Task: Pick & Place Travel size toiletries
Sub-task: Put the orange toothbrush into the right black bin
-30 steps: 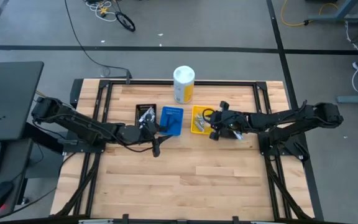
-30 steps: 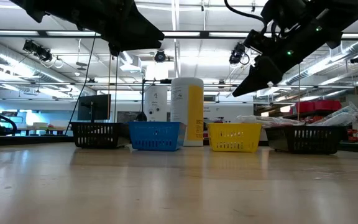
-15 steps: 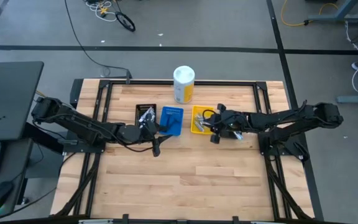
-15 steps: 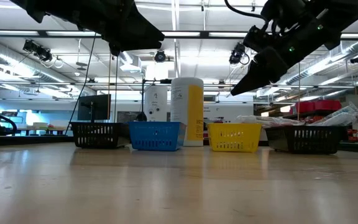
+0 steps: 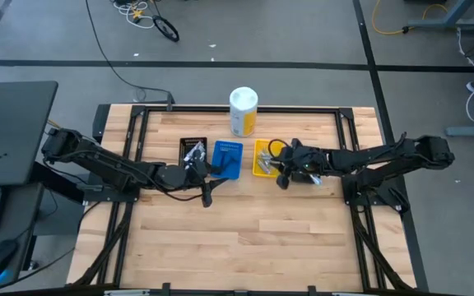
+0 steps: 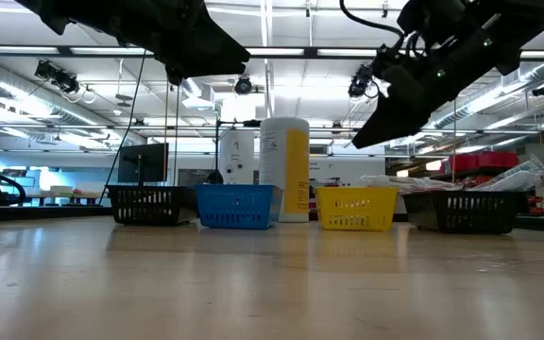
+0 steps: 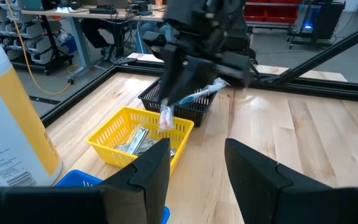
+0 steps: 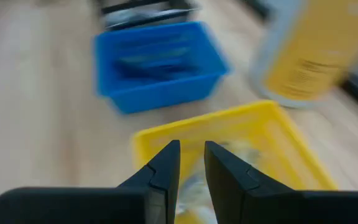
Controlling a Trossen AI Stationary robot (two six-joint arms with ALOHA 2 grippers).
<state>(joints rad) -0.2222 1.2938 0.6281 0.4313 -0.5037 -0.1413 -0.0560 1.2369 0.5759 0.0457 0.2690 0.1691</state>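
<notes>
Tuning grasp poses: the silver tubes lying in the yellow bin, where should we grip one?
Grip a silver tube across its narrow body, mid-length, coming straight down. It lies flat in the yellow bin, whose walls block side approaches. The right gripper is already above that bin.

You see wooden table (image 6: 253,283) running level to row of bins at far edge. Black bin (image 6: 151,204) leftmost, blue bin (image 6: 237,206) beside it, white-and-yellow canister (image 6: 284,170) upright behind, then yellow bin (image 6: 356,209). Second black bin (image 6: 464,211) rightmost, piled with what looks like wrapped toiletries (image 6: 480,182). Left arm (image 6: 149,28) and right arm (image 6: 451,57) hang dark overhead, well above bins.
</notes>
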